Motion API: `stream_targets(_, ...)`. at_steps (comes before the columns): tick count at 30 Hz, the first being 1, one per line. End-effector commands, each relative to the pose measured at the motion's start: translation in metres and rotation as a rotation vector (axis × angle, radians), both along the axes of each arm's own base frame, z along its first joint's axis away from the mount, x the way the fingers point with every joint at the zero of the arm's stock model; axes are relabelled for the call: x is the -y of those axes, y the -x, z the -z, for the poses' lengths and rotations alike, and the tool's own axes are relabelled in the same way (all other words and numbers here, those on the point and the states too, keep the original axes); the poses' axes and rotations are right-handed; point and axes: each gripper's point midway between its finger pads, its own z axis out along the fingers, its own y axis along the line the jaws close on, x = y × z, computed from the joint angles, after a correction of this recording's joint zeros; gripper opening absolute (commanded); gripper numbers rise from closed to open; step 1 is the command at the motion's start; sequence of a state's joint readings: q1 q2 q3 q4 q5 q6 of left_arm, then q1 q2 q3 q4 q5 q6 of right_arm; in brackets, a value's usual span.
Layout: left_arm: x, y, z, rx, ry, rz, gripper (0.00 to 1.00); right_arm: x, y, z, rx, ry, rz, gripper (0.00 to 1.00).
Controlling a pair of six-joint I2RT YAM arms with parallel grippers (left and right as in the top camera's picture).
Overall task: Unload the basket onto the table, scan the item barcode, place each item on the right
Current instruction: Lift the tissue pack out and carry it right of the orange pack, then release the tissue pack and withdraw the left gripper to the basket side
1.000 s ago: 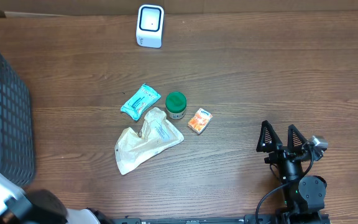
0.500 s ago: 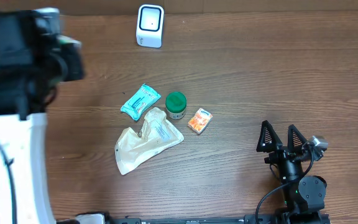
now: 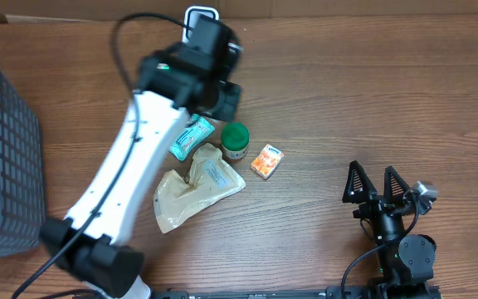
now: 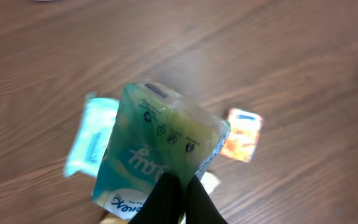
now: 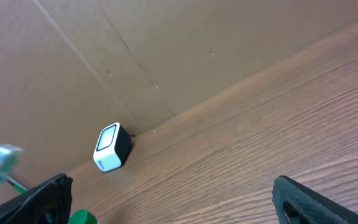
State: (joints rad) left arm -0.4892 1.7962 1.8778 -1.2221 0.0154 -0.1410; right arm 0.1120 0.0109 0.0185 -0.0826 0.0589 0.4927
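Left gripper (image 4: 179,183) is clamped shut on the teal packet (image 4: 160,146), held above the table (image 3: 347,83) just near the far scanner (image 5: 112,147). Pickup looks done; showing the barcode remains. Right gripper (image 3: 373,174) gapes wide, empty.

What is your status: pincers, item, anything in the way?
Left pincer shut on pack, above the table. Right pincer open, empty. Scanner stands free; no clutter beside it.
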Motion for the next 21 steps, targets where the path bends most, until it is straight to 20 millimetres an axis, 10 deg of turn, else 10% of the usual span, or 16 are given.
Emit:
stream_targets(1, 0.048, 0.014, 0.027, -0.057, -0.001, 0.056, 0.04, 0.001, 0.0, 0.002, 0.003, 0.01, 0.006, 1.0)
stream_targets(9, 0.13, 0.048, 0.099, -0.151, -0.058, 0.18, 0.04, 0.001, 0.0, 0.002, 0.003, 0.01, 0.006, 1.0)
stream_targets(16, 0.16, 0.044, 0.153, -0.193, -0.047, 0.145, 0.04, 0.001, 0.0, 0.002, 0.003, 0.01, 0.006, 1.0)
stream_targets(21, 0.166, 0.043, 0.156, -0.201, -0.02, 0.145, 0.53, 0.001, 0.0, 0.002, 0.003, 0.01, 0.006, 1.0)
